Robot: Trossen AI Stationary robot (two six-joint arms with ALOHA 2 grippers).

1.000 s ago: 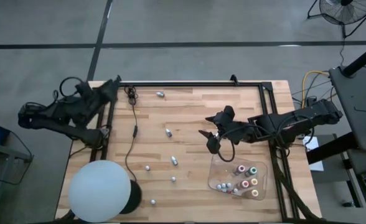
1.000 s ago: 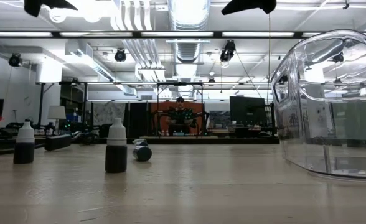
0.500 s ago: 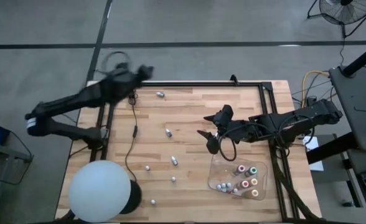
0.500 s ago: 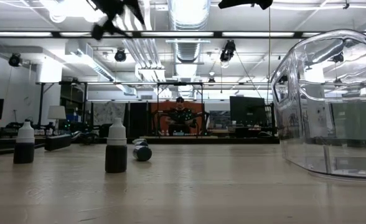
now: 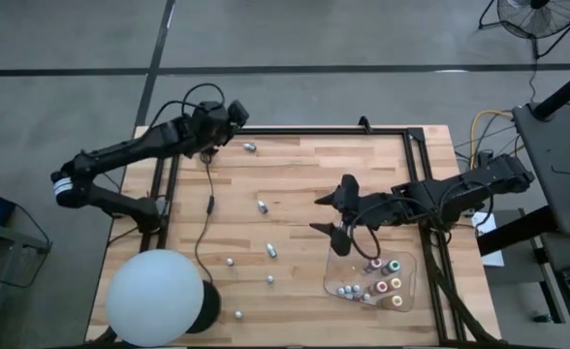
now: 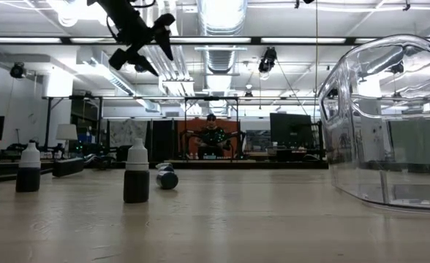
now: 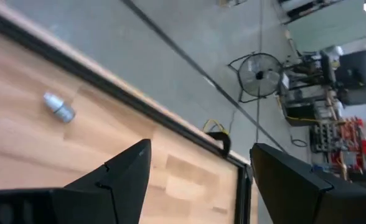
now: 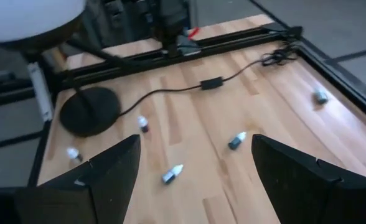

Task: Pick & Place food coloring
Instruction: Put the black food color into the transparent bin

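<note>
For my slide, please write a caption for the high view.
Left gripper open near a stray bottle; right gripper open above the tray.

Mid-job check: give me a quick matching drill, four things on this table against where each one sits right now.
Things:
1. left tool
2. right tool
3. clear tray
4. white ball

Places:
A. near left corner of the table
B. open, above the tray's far left edge
C. near right part of the table, holding bottles
D. open, raised at the far left corner

Pairs: 1-D, 2-B, 3-C, 4-A
</note>
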